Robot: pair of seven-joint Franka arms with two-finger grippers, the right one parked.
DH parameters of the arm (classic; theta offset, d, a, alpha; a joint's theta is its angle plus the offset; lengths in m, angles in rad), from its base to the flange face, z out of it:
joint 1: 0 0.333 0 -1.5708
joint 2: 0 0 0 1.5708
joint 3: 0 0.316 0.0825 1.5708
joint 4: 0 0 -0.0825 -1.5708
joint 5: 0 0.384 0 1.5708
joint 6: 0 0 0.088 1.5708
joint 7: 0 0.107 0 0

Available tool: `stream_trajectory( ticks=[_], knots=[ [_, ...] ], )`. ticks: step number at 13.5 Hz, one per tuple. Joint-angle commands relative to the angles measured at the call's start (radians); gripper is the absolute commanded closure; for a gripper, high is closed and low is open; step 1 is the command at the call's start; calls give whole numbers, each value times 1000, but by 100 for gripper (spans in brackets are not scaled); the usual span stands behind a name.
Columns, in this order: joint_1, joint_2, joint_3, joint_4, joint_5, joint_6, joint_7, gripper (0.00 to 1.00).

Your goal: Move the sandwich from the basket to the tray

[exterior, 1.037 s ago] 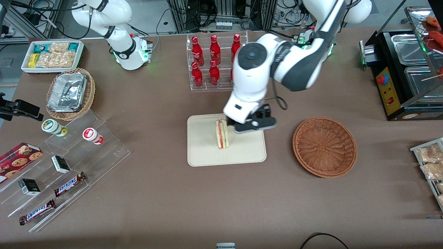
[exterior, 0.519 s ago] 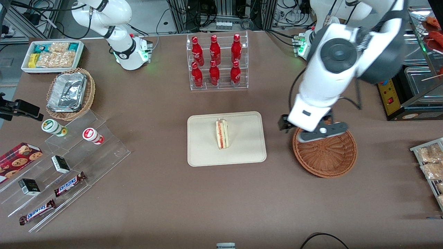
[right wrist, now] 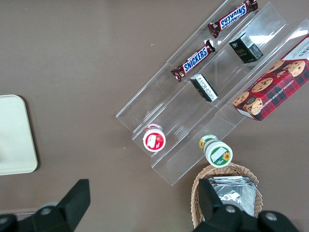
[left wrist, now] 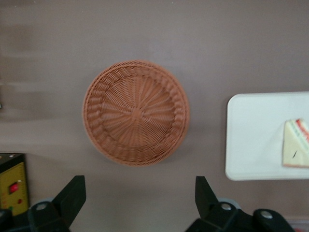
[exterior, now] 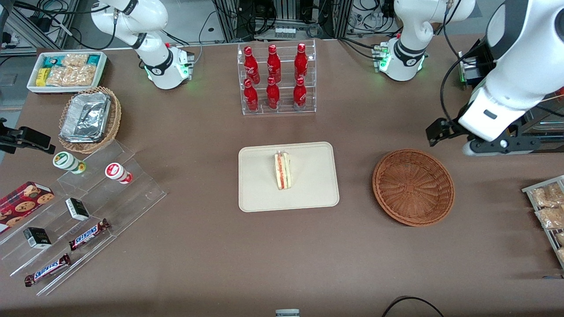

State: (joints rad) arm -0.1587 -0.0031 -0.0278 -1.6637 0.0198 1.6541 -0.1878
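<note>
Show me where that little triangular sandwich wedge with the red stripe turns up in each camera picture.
Front view: the triangular cream-bread sandwich lies on the flat cream-beige rectangular tray, near its middle.
Left wrist view: the sandwich shows cut off at the picture's edge, on the tray.
Right wrist view: not in it; only a bare part of the tray shows.
Shared landmark: the tray.
The gripper is open, toward the working arm's end of the table.
</note>
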Motion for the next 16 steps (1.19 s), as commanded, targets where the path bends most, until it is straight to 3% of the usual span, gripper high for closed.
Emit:
stream_trajectory(
  ticks=[1, 6, 11, 16],
  knots=[
    [36, -115, -6, -134, -38, 19, 83, 0],
    [36, -120, 68, -125, -40, 10, 154, 0],
    [83, -14, 68, 39, -40, 0, 153, 0],
    [117, -21, 68, 50, -26, -40, 160, 0]
  ],
)
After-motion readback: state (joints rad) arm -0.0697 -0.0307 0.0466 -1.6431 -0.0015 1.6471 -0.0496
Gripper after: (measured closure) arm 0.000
